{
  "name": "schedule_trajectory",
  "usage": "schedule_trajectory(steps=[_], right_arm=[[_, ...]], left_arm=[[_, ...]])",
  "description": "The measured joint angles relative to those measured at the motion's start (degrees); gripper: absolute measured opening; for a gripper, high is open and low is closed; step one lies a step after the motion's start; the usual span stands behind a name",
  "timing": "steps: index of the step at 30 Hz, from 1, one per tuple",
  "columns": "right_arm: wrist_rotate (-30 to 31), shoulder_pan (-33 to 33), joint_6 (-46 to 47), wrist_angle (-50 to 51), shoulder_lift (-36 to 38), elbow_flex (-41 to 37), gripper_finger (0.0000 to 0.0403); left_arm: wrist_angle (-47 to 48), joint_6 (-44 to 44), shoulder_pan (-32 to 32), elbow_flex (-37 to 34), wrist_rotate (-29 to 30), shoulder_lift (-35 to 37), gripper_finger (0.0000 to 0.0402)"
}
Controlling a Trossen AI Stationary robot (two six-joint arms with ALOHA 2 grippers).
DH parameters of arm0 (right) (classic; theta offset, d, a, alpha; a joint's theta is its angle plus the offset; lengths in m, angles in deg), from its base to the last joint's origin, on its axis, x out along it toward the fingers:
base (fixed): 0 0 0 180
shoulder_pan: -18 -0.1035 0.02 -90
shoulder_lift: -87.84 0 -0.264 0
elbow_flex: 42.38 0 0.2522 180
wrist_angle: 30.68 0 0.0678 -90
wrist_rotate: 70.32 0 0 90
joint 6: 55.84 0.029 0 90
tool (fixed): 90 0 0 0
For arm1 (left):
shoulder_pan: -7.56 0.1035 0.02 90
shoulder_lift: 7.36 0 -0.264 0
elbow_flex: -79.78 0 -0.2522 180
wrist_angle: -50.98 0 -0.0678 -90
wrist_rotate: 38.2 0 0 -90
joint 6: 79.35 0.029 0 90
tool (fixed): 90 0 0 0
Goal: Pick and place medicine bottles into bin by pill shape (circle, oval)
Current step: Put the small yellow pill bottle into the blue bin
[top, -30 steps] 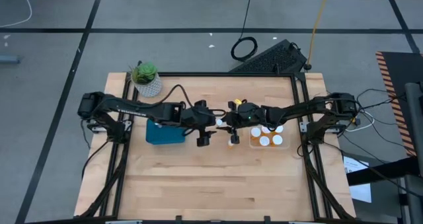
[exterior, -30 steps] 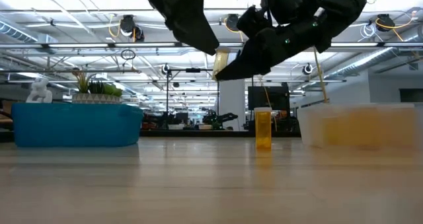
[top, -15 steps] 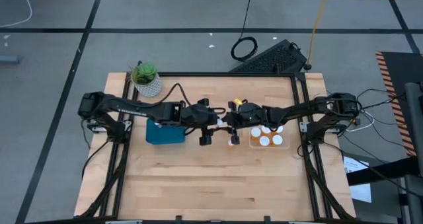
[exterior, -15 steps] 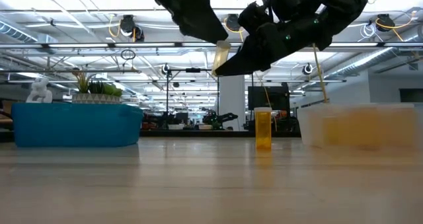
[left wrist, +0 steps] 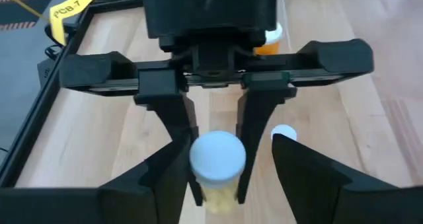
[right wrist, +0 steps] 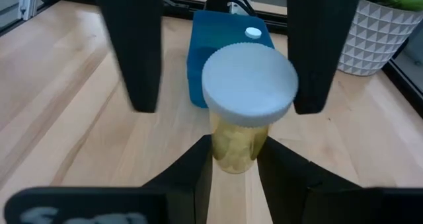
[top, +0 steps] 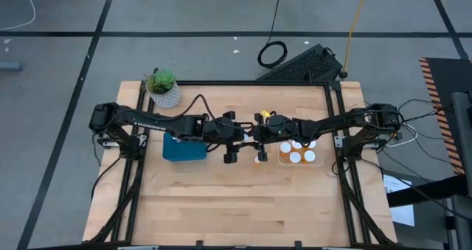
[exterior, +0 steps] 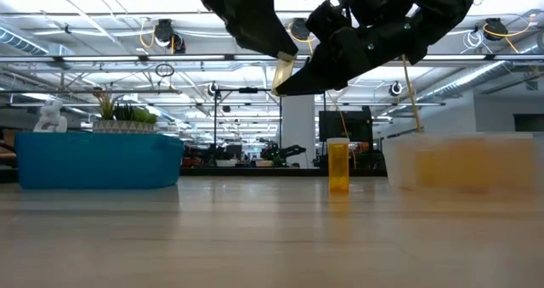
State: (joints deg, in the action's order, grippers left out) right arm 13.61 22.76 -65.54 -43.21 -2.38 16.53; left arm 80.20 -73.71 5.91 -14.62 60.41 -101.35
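Bottle (right wrist: 248,108) mid-handover: clamped in right gripper (left wrist: 213,141), left gripper (right wrist: 225,59) spread around it; next, close left, release right.

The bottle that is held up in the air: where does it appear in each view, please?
High view: the held bottle is mid-table, just right of the blue bin, hardly visible.
Low view: top centre, above the table.
Left wrist view: bottom centre, white cap towards the camera.
Right wrist view: centre, in the right claw.
Shared landmark: the blue bin, in all but the left wrist view.
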Motion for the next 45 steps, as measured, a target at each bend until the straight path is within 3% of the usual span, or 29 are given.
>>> schedule_trajectory(steps=[9,19,22,29,32,35,45], right_arm=[[-0.1,0.0,0.0,-0.1,0.0,0.0,0.0102],[0.1,0.0,0.4,-0.3,0.0,0.0,0.0109],[0.0,0.0,0.6,-0.8,0.0,0.0,0.0140],[0.2,0.0,2.0,-2.6,0.0,0.0,0.0267],[-0.4,-0.2,3.0,-6.0,0.0,0.0,0.0294],[-1.6,-1.0,3.0,-9.3,0.0,0.0,0.0298],[-1.6,-3.7,4.9,-18.4,0.0,0.0,0.0253]], left_arm=[[0.7,0.0,0.1,0.0,0.4,0.0,0.0133],[1.0,-0.2,0.1,0.0,0.4,0.3,0.0131],[1.3,-0.1,-0.1,0.0,0.3,1.2,0.0129],[3.8,0.0,-1.2,0.0,0.3,6.8,0.0126],[3.8,-0.2,-2.0,0.0,0.7,9.2,0.0126],[2.6,-1.4,-3.2,-1.2,2.1,10.7,0.0125],[-17.5,-2.1,-6.5,-11.8,8.1,13.5,0.0125]])
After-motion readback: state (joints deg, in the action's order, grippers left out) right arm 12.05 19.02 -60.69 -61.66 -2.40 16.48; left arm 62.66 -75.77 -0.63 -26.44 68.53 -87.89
